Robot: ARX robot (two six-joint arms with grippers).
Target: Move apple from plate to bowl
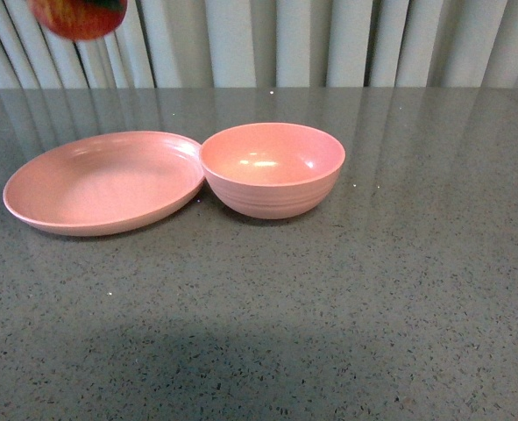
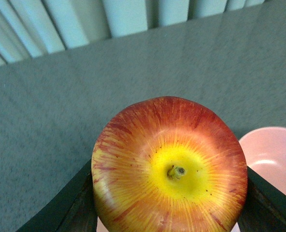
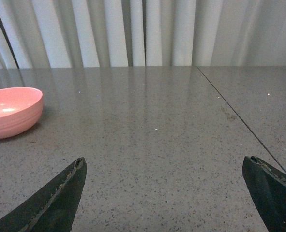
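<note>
The red and yellow apple (image 2: 169,169) fills the left wrist view, stem toward the camera, with my left gripper (image 2: 169,203) shut on it between two dark fingers (image 2: 75,205). In the front view the apple (image 1: 79,17) hangs high at the top left, above the far side of the wide pink plate (image 1: 101,180). The plate holds nothing. The deep pink bowl (image 1: 272,168) stands touching the plate's right rim, also with nothing in it; the bowl (image 2: 271,157) shows beside the apple in the left wrist view. My right gripper (image 3: 164,166) is open over bare table, the bowl (image 3: 9,111) well off to one side.
The grey speckled table (image 1: 372,307) stretches wide in front of and to the right of the dishes. A seam (image 3: 234,113) runs across the tabletop in the right wrist view. Pale curtains (image 1: 329,39) hang behind the table's far edge.
</note>
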